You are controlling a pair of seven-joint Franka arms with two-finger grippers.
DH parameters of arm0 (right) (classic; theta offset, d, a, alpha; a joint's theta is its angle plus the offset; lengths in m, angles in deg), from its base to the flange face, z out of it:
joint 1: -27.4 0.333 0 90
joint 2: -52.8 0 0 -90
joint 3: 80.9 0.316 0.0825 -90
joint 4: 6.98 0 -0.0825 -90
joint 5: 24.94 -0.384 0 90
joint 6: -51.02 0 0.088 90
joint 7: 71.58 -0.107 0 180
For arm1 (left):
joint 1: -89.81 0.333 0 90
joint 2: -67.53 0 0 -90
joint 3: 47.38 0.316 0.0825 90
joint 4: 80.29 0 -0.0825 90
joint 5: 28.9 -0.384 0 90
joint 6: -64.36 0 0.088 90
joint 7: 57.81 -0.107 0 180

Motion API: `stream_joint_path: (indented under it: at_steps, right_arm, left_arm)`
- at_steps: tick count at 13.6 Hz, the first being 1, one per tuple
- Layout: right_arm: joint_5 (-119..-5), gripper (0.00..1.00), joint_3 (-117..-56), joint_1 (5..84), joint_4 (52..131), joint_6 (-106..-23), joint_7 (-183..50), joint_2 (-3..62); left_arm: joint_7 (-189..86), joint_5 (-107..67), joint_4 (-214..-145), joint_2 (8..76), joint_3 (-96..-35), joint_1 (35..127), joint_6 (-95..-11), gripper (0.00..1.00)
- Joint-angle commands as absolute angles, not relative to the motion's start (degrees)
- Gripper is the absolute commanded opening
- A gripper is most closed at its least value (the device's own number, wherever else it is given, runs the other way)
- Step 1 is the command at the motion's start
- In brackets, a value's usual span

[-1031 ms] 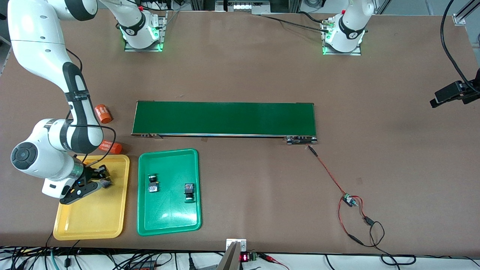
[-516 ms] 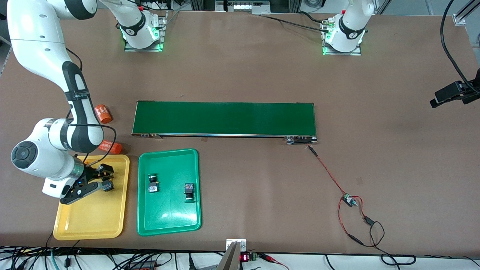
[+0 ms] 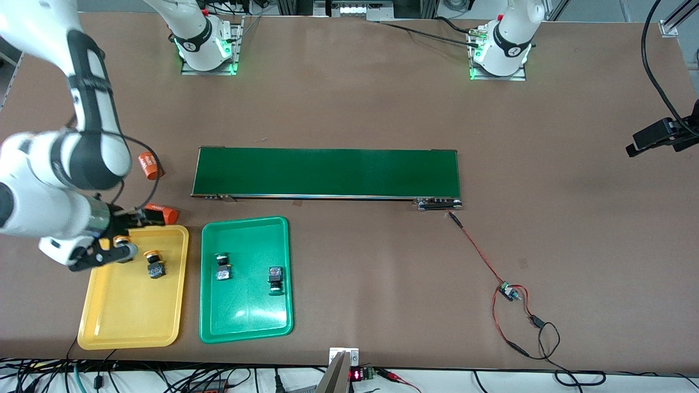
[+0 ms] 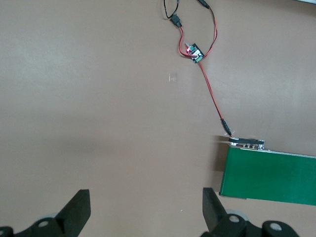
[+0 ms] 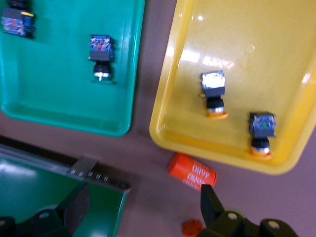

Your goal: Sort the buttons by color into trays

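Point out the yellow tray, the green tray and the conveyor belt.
yellow tray (image 3: 136, 322): front view, bare floor near the camera-side end.
green tray (image 3: 246, 322): front view, bare floor near the camera-side end.
conveyor belt (image 3: 327, 172): front view, middle of the dark green belt surface.

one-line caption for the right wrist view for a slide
Two yellow buttons lie in the yellow tray, two green buttons in the green tray.

Right gripper (image 3: 123, 232) open over yellow tray (image 3: 131, 322) with two yellow buttons in it; green tray (image 3: 246, 322) beside
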State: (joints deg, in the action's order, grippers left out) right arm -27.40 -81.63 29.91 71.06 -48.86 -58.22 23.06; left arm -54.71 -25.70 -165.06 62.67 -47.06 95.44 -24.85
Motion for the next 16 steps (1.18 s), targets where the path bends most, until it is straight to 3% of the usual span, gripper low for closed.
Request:
stream_joint_path:
  at_steps: [1,9,16]
  right_arm:
    - [-27.85,1.0,-81.69,29.42,73.61,-42.43,-60.33,30.63]
    - [-27.23,1.0,-81.69,28.46,80.54,-30.9,-65.4,47.77]
    - [-26.0,1.0,-81.34,25.91,85.39,-29.23,-68.94,56.31]
  left_arm:
    - [-54.47,-25.21,-163.88,62.26,-47.2,95.52,-23.88,1.0]
    - [-54.47,-25.21,-163.88,62.26,-47.29,95.52,-23.88,1.0]
    - [-54.56,-25.3,-163.79,62.69,-47.2,95.52,-23.8,1.0]
